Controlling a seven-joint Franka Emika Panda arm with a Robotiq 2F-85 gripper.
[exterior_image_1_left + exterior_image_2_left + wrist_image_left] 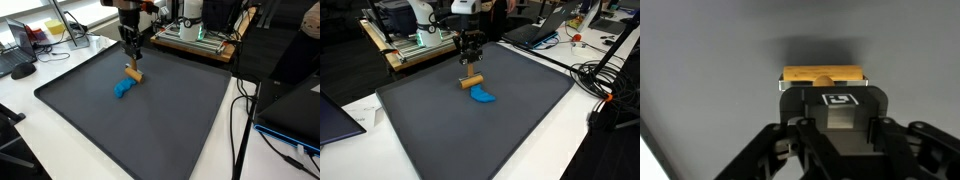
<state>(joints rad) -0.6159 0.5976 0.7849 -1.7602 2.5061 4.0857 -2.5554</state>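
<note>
My gripper (131,52) (470,58) points straight down over the far part of a dark grey mat (170,120) (470,140). Its fingers grip a black block on top of the thin upright stem of a wooden piece (133,76) (470,82), whose short crossbar lies at the bottom, just at the mat. I cannot tell whether the crossbar touches the mat. A blue curved object (123,89) (485,97) lies flat on the mat right beside the crossbar. In the wrist view the wooden piece (822,75) shows as a yellow bar beyond the black block (826,92); the fingertips are hidden.
The mat lies on a white table (60,60) (570,150). A machine on a wooden board (195,35) (415,40) stands behind the mat. Cables (240,130) (595,75) run along one side. A laptop (295,115) (335,120) sits near a mat corner.
</note>
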